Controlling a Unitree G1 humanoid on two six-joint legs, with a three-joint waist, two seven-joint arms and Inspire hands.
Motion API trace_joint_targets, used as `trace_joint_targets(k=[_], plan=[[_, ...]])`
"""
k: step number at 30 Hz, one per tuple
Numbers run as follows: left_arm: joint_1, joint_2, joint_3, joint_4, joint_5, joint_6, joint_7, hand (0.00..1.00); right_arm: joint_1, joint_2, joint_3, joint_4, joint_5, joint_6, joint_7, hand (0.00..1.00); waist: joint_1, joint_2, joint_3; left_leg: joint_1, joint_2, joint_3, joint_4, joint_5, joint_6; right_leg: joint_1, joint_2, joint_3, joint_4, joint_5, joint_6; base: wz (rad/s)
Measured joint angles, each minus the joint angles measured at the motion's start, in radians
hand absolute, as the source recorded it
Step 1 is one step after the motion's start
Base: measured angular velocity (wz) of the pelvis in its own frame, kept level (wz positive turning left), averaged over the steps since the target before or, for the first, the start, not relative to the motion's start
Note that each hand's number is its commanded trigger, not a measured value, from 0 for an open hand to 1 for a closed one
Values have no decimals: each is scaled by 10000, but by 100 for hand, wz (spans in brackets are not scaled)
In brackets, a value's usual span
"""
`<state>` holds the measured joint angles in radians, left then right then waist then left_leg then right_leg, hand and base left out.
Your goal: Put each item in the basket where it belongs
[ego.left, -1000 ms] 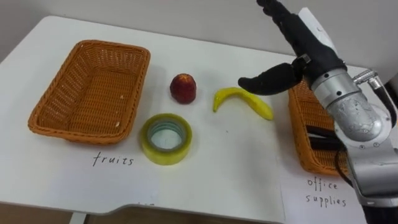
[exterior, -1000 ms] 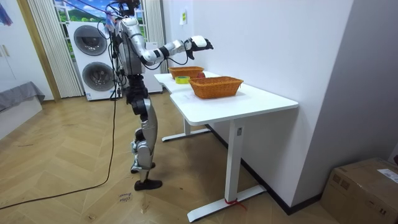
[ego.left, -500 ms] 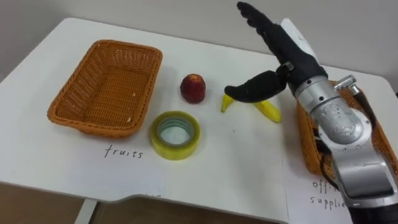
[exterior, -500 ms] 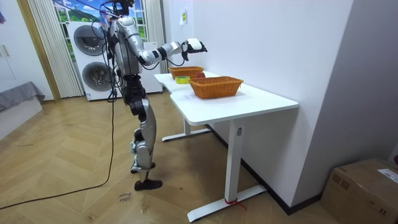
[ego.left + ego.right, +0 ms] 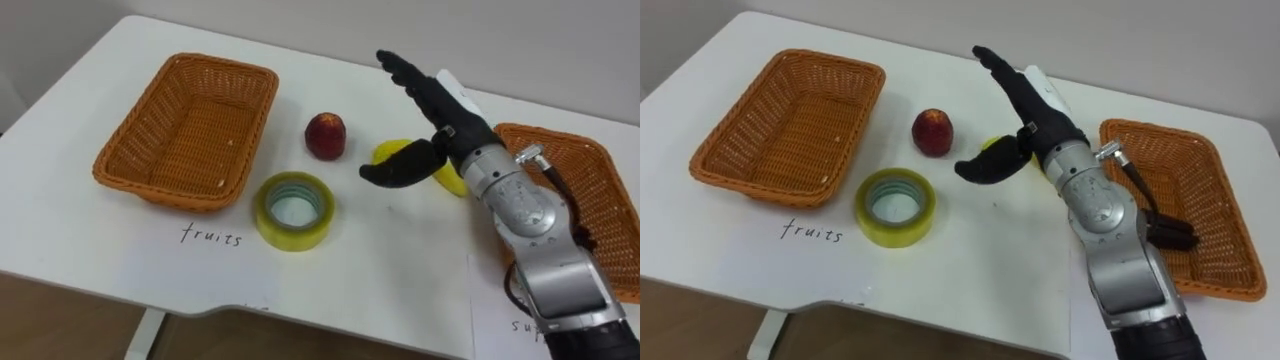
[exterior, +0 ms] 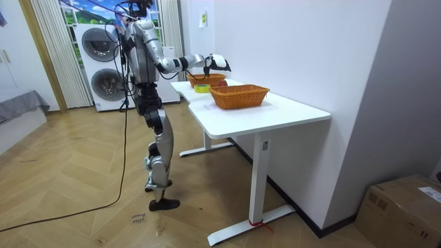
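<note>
We see the right hand (image 5: 440,115) has come down & left vs a sec ago. It was up by the near edge of the right basket (image 5: 590,200); now it hangs well above the banana (image 5: 392,151). Fingers are straight & held together, pointing away & leftward, w/ the thumb swung out in front of the banana's middle. Nothing's pinched yet, & the palm isn't touching the fruit. Room view agrees: the arm was raised, now it's lower but still well above the table. The whole picture has slid too, so the baskets' apparent shift is the camera's, not theirs.

The things themselves haven't moved. The banana lies on the table (image 5: 100,260) btwn the apple (image 5: 326,135) & the right basket, partly hidden by the hand. The tape roll (image 5: 264,212) sits nearer us, just beside the left basket (image 5: 170,190). That basket looks empty. The right one holds a dark object (image 5: 1170,233), too small to name.

Our read: the reach is still under way & the grasp is next, w/ the banana as the pick. No fruit is sorted so far. The fingers must curl round the banana's curve. It's smooth & may skid toward the apple if the thumb pushes first. Then comes a long carry over apple & tape to the left basket.
</note>
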<state>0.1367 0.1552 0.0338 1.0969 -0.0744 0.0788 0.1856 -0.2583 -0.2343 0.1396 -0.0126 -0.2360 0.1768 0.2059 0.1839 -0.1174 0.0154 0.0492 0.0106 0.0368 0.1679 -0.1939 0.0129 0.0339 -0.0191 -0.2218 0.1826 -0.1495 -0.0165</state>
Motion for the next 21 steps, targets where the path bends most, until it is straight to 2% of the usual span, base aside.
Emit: trace_joint_targets(k=[9,16,21], plan=[[-111,-35,-190,-188,-116,73,231,0,-484,38,1163,676,-83,65,-64,0,208,-45,-31,32,0,47,-10,1,0,8,-20,1,-101,2,2,-1],[-143,-38,-291,-198,-123,300,295,0,-486,85,1240,678,-87,429,-59,0,335,-43,-30,-16,-5,21,-15,1,0,11,-58,-35,-93,5,2,0],[-205,-20,-395,-258,-115,441,304,0,-486,86,1241,677,-74,437,-60,0,430,-46,-32,-20,-4,25,-43,0,1,1,-2,-15,-93,6,1,0]])
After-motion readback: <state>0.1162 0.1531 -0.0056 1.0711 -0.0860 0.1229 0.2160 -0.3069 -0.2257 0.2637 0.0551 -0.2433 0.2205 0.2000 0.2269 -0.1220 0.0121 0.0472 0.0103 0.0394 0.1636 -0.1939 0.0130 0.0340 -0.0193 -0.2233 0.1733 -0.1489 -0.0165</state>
